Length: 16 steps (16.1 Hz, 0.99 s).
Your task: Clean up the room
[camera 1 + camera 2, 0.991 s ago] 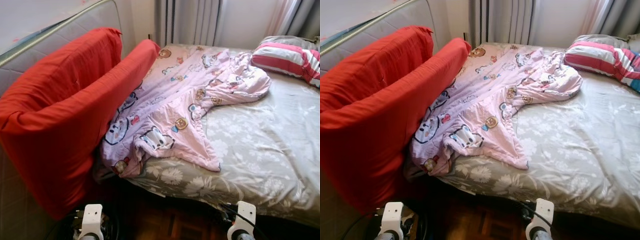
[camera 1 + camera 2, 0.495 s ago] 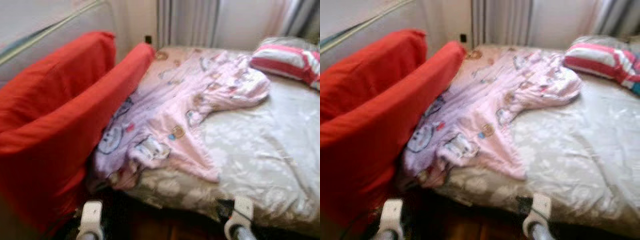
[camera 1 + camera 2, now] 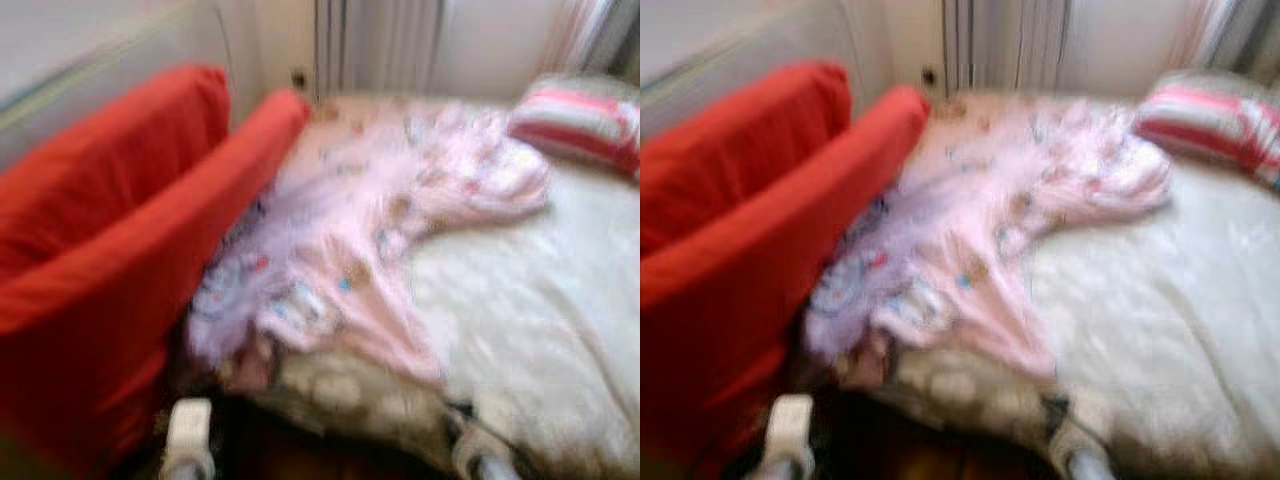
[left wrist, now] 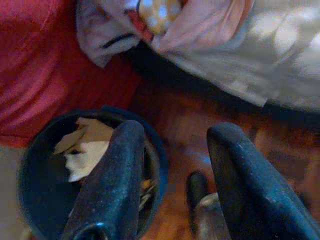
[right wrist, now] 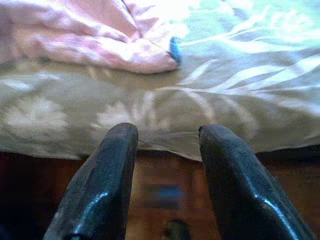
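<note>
— So, where is the pink blanket [image 3: 370,240] from us?

— We see it up ahead on the bed [image 3: 540,330], in a messy heap. It runs long from about 7 o'clock near us to 1 o'clock, up by the striped pillow [image 3: 585,125]. Its near corner hangs at the bed edge, close to the red cushion [image 3: 110,260].

— Which arm do we use?

— Our left gripper [image 4: 170,175] looks nearer that corner. Its fingers are spread wide and hold nothing. It hangs low over a dark bin [image 4: 35,200] with paper in it.

— And the other?

— Our right gripper [image 5: 167,175] is wide and empty too, pointing at the bed edge, blanket at 11 o'clock.
</note>
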Tool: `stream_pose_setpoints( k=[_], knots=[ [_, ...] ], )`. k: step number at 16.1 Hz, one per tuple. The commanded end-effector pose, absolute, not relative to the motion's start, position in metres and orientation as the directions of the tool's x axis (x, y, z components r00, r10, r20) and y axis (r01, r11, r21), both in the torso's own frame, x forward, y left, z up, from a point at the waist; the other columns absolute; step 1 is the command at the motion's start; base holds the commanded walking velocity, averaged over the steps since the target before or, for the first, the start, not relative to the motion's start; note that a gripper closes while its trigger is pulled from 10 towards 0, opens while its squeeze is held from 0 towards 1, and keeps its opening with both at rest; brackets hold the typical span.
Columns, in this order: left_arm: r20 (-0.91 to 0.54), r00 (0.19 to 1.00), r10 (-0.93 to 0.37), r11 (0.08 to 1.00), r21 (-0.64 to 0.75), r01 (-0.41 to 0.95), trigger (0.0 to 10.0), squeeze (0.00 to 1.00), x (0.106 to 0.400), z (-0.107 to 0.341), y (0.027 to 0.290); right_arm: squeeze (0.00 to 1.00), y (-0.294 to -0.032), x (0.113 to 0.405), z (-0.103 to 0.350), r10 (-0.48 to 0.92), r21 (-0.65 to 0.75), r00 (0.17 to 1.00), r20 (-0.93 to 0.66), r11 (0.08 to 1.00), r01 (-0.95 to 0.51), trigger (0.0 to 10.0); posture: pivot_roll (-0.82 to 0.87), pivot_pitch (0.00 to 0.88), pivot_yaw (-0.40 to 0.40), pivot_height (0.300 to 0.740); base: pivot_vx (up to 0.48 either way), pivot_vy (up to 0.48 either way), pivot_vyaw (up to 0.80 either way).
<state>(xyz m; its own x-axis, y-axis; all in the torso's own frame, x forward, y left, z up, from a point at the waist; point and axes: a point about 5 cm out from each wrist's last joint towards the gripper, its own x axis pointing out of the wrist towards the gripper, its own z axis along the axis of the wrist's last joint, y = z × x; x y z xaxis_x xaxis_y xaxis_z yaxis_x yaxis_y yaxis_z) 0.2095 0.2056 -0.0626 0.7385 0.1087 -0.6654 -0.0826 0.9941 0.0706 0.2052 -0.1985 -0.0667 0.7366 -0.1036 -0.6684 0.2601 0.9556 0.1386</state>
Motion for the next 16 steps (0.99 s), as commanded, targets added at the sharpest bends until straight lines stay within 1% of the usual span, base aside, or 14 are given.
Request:
stream_pose_setpoints(
  k=[1,2,3,5,7,11,16],
  knots=[
    [-0.689,0.714,0.127,0.992,0.087,-0.092,10.0,0.00,0.2010,-0.0664,0.2139,0.00,-0.1884,0.2124,-0.0639,-0.074,0.158,0.754,-0.653,0.960,0.231,10.0,0.10,0.071,0.010,0.740,0.255,0.000,0.00],
    [-0.688,0.714,0.127,0.992,0.087,-0.092,10.0,0.00,0.2012,-0.0663,0.2138,0.00,-0.1881,0.2128,-0.0636,-0.072,0.156,0.755,-0.651,0.962,0.226,10.0,0.10,0.072,0.010,0.740,0.255,0.000,0.00],
    [-0.688,0.715,0.126,0.992,0.087,-0.092,10.0,0.00,0.2013,-0.0662,0.2136,0.00,-0.1876,0.2133,-0.0633,-0.069,0.156,0.757,-0.649,0.963,0.222,10.0,0.10,0.072,0.011,0.740,0.255,0.000,0.54],
    [-0.688,0.715,0.125,0.992,0.087,-0.090,10.0,0.00,0.2016,-0.0661,0.2134,0.00,-0.1880,0.2126,-0.0639,-0.078,0.170,0.753,-0.653,0.954,0.246,10.0,0.10,0.072,0.011,0.740,0.255,0.000,0.00],
    [-0.688,0.715,0.125,0.992,0.087,-0.090,10.0,0.00,0.2014,-0.0662,0.2135,0.00,-0.1889,0.2125,-0.0638,-0.082,0.168,0.753,-0.653,0.954,0.249,10.0,0.10,0.074,0.011,0.740,0.127,0.000,0.00],
    [-0.689,0.714,0.125,0.992,0.088,-0.089,10.0,0.00,0.2010,-0.0664,0.2138,0.00,-0.1893,0.2114,-0.0646,-0.086,0.167,0.748,-0.659,0.952,0.257,10.0,0.10,0.074,0.013,0.740,0.255,0.000,0.00],
    [-0.690,0.713,0.125,0.992,0.091,-0.086,10.0,0.00,0.2008,-0.0663,0.2145,0.00,-0.1892,0.2141,-0.0630,-0.088,0.173,0.754,-0.651,0.950,0.260,10.0,0.10,0.075,0.017,0.740,0.051,0.000,0.00]
  ],
)
